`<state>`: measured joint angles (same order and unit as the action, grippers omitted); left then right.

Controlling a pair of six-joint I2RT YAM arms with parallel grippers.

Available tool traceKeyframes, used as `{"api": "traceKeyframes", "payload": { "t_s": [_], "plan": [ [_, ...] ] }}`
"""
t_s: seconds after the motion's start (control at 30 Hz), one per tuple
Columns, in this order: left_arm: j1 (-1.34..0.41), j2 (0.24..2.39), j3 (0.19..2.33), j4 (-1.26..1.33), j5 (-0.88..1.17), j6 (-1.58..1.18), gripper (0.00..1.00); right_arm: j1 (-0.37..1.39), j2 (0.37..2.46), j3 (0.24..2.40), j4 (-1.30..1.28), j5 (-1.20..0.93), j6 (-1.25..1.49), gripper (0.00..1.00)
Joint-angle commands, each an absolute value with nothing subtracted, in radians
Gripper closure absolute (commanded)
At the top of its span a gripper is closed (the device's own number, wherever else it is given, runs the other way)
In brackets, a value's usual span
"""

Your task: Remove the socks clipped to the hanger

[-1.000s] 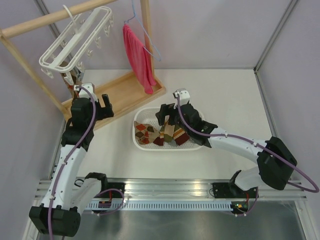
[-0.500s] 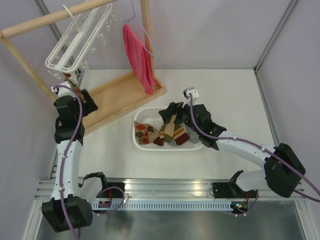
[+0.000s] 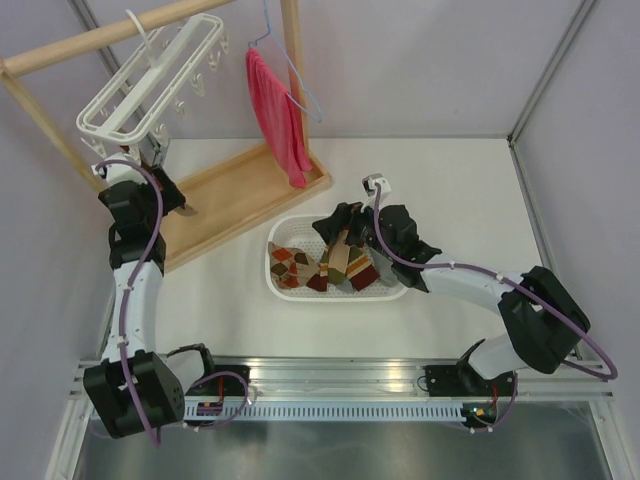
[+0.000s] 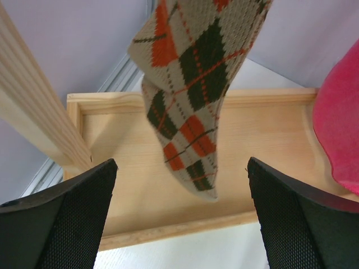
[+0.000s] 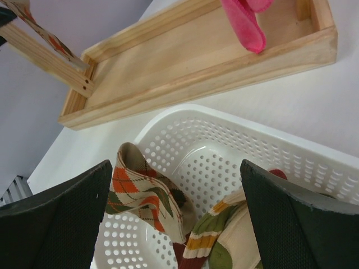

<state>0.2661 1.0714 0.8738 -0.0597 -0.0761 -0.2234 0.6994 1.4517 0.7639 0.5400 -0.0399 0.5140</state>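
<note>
**One argyle sock hung from the hanger; both grippers empty**

Item 1, argyle sock (image 4: pixel 190 84): soft fine knit, tan ground with orange and dark olive diamonds. It is hung toe-down below the lower end of the hanger (image 3: pixel 150 85); its clip is not shown. It is framed by the left gripper (image 4: pixel 180 165), whose jaws are held wide apart. Nothing is pinched by the textured black fingers (image 4: pixel 61 218), and the toe hangs just beyond them, untouched.

Item 2, hanger: thin white plastic frame, rectangular, hooked over a wooden rail (image 3: pixel 110 35), with small clips dangling beneath. It is seen tilted.

Item 3, socks (image 3: pixel 325 265): several argyle and banded pieces, heaped limp in the white perforated basket (image 3: pixel 272 262). The right gripper (image 5: pixel 176 165) is poised over them, jaws spread, nothing held.

Item 4, red cloth (image 3: pixel 275 115): plain, draped above the pale wooden tray (image 3: pixel 240 190); not counted among the task's things.

Hazards, as judged:
- Only the toe may be caught if the jaws are closed at this height, and stretchy knit is likely to slide out of so shallow a pinch.
- A hard downward pull may be answered by the light frame swinging, or being lifted off the rail, rather than by the clip releasing.
- Neighbouring clips could be snagged by the fingers.
</note>
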Motion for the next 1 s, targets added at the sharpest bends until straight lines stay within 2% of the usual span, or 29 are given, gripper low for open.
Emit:
{"api": "traceKeyframes", "payload": {
  "t_s": [0.0,0.2,0.33,0.5,0.57,0.63,0.9,0.97],
  "plan": [
    [0.268,1.107,0.891,0.060,-0.071,-0.230,0.00,0.686,1.500,0.784,0.630,-0.107,0.538,0.02],
    [0.268,1.176,0.891,0.136,-0.123,-0.218,0.01,0.669,1.554,0.801,0.649,-0.138,0.551,0.02],
    [0.268,1.209,0.881,0.188,-0.167,-0.206,0.30,0.664,1.560,0.802,0.650,-0.135,0.542,0.02],
    [0.267,1.218,0.835,0.301,-0.192,-0.178,0.42,0.661,1.589,0.808,0.657,-0.137,0.541,0.02],
    [0.270,1.230,0.836,0.319,-0.180,-0.170,0.55,0.658,1.597,0.808,0.660,-0.141,0.543,0.02],
    [0.267,1.241,0.835,0.327,-0.170,-0.175,0.77,0.657,1.605,0.810,0.664,-0.146,0.545,0.02],
    [0.268,1.269,0.834,0.376,-0.120,-0.179,0.80,0.655,1.600,0.805,0.664,-0.144,0.543,0.02],
    [0.268,1.275,0.835,0.382,-0.104,-0.179,0.87,0.655,1.603,0.805,0.664,-0.144,0.543,0.02]
  ]
}}
